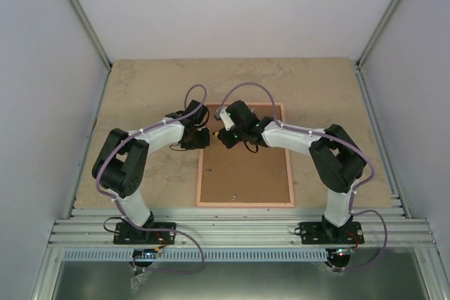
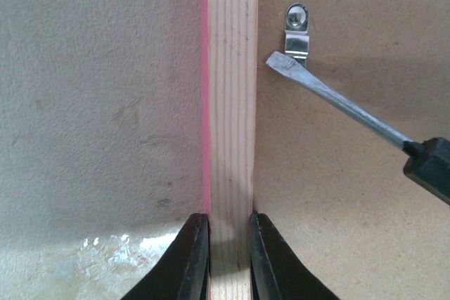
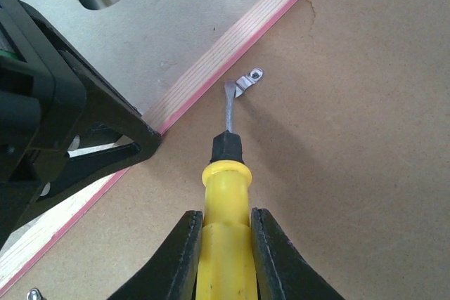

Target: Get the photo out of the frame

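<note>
Pink frame [image 2: 230, 103] tight in left pincer [image 2: 230, 226], yellow screwdriver [image 3: 226, 187] tight in right pincer [image 3: 226, 221], tip at clip [image 3: 247, 82].

White links [image 1: 158, 135], black joints [image 1: 119, 165], purple cables [image 1: 246, 84]; black tapered tool fingers [image 2: 190, 265].

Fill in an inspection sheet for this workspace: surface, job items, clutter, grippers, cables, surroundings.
Surface: beige mottled tabletop.
Job's things: pink wooden frame lies face down, brown fibreboard backing up, small metal clip on it; photo hidden.
Clutter: nothing seen.
Grippers: left gripper shut on the frame's rail; right gripper shut on a yellow-handled flat screwdriver, tip at the clip.
Cables: purple cables loop along both arms.
Surroundings: white walls, aluminium rails.
</note>
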Robot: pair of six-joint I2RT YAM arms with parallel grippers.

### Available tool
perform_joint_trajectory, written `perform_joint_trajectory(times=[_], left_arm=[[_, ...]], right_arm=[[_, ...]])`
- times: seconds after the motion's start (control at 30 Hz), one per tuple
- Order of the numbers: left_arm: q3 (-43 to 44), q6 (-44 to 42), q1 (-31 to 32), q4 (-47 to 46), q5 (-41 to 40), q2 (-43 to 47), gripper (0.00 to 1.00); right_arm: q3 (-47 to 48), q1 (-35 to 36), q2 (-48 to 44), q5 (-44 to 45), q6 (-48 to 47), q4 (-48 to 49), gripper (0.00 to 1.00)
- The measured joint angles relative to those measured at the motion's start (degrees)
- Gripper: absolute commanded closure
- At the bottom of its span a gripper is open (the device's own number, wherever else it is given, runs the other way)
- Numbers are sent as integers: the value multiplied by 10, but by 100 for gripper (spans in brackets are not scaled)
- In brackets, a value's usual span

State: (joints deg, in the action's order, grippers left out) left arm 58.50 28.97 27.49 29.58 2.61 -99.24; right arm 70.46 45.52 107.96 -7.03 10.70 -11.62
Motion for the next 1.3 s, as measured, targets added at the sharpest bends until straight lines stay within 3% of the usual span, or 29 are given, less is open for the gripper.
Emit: perform_joint_trajectory(times=[0.87, 1.3], left_arm=[[-1, 1, 0, -4, -5, 0, 92], [-22, 7, -19, -32, -6, 11, 91]], right_arm=[[-31, -10, -31, 23, 1, -4, 100], [-144, -70, -148, 16, 30, 60, 100]])
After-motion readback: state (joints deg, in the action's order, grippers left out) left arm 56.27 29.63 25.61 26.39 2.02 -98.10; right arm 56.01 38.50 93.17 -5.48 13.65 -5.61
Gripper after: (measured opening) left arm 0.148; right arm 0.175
